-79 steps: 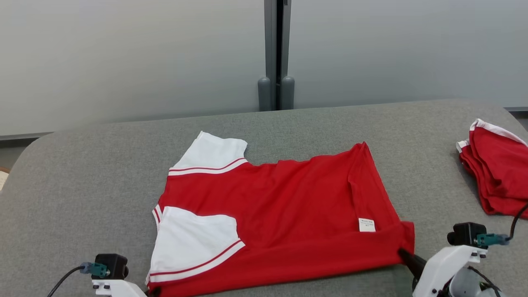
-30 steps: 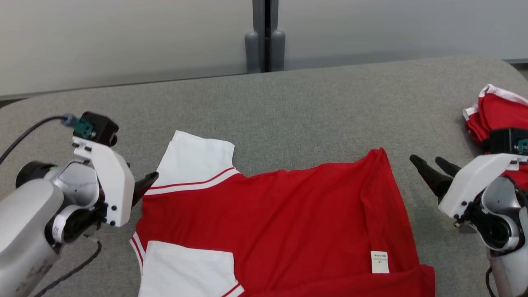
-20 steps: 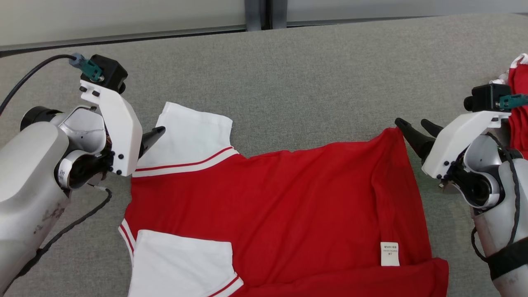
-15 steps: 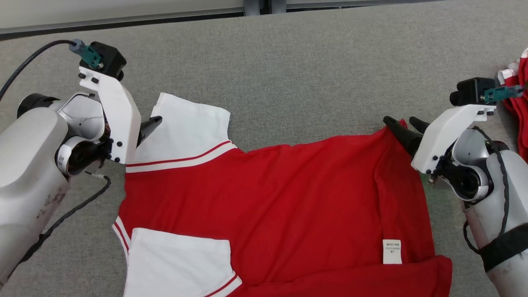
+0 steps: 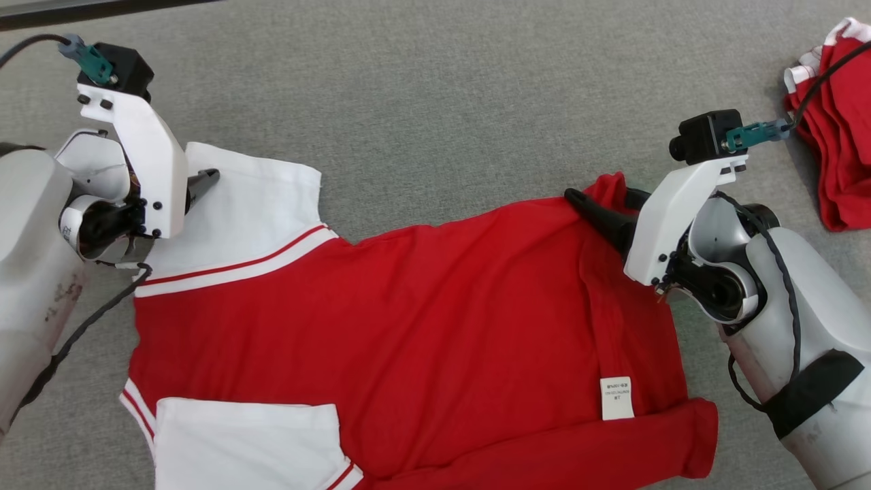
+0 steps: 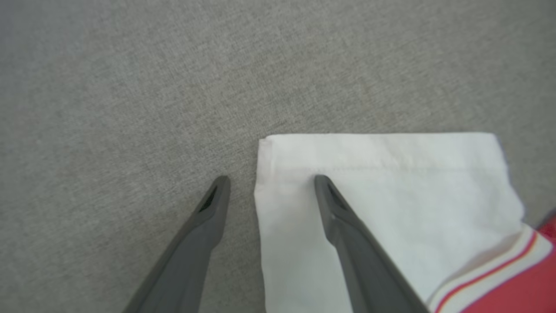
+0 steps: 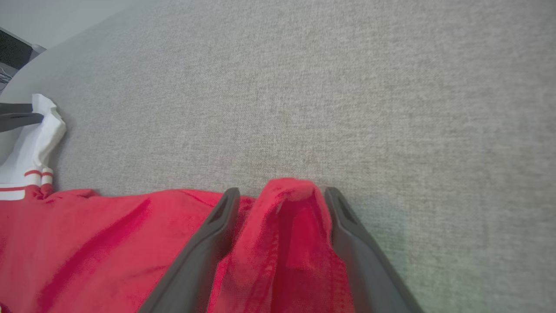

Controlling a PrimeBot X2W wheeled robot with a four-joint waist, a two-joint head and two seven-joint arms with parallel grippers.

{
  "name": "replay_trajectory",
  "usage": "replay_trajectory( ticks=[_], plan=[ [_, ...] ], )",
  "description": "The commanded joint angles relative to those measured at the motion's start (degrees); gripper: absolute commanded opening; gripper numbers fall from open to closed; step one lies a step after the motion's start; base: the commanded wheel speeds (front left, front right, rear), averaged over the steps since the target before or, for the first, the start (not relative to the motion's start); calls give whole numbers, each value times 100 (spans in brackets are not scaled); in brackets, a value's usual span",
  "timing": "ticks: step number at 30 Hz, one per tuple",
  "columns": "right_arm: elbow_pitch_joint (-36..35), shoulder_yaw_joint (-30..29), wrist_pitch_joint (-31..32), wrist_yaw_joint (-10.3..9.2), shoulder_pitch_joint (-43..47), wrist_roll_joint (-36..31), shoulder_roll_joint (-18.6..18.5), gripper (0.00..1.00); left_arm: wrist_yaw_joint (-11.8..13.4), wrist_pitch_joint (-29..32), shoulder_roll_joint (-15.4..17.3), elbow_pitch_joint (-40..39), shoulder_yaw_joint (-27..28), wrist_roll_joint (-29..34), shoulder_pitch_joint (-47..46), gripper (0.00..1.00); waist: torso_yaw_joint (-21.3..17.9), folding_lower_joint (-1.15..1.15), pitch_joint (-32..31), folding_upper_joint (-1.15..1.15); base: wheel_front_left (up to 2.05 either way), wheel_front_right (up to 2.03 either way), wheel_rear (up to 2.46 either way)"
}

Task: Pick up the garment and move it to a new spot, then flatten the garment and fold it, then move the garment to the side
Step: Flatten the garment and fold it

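Grey woven cloth covers the work surface [image 5: 435,82]. The left gripper [image 6: 270,180] is spread wide and grasps nothing. One of its fingers sits over bare grey cloth, and the other lies over the white sleeve [image 6: 391,195], so the sleeve's side edge runs between them. The sleeve's stitched hem is just beyond that fingertip. The right gripper [image 7: 281,191] is also spread and not clamped. A raised, bunched red corner [image 7: 299,217] of the garment [image 5: 408,327] stands between its two fingers, and bare grey cloth lies past their tips. Between the two grippers the red shirt lies mostly flat, with white sleeves trimmed in red stripes. Back towards the right arm's wrist, a white label [image 5: 616,398] shows near a folded-over edge. Beyond the right gripper's outer side, well apart, is a pile of red clothing [image 5: 833,170].
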Motion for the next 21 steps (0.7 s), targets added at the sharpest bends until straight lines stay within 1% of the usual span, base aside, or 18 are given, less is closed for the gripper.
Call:
replay_trajectory(
  ticks=[1,2,3,4,5,6,7,10,16,21],
  plan=[
    [27,76,-43,0,-45,49,-26,84,-19,16,-38,87,-31,-15,-55,100,-85,0,83,0,0,0,0],
    [38,136,-60,0,-69,86,-41,75,-38,12,-35,148,-73,34,-82,100,-103,0,98,0,0,0,0],
    [52,211,-99,0,-93,119,-57,49,-53,4,-48,219,-109,59,-95,100,-113,0,108,0,0,0,0],
    [83,314,-152,0,-148,186,-88,43,-66,-19,-103,319,-139,29,-66,87,-125,0,116,0,0,0,0],
    [99,362,-192,0,-175,218,-106,37,-71,-22,-118,365,-153,11,-72,43,-126,0,113,0,0,0,0],
    [121,408,-227,0,-195,245,-128,15,-84,-34,-132,408,-170,2,-82,0,-122,0,107,0,0,0,0],
    [149,444,-271,0,-211,271,-151,0,-94,-34,-152,439,-191,-2,-94,0,-116,0,99,0,0,0,0],
    [262,539,-373,0,-266,357,-204,0,-106,-66,-189,480,-218,-52,-113,0,-83,0,59,0,0,0,0],
    [419,654,-775,0,-286,537,-278,0,-112,-386,-191,412,-226,-161,-159,0,4,0,-150,0,0,0,0],
    [580,790,-1071,0,-179,687,-328,0,-114,-448,-90,321,-309,-328,-50,0,104,0,-475,0,0,0,0]
  ],
)
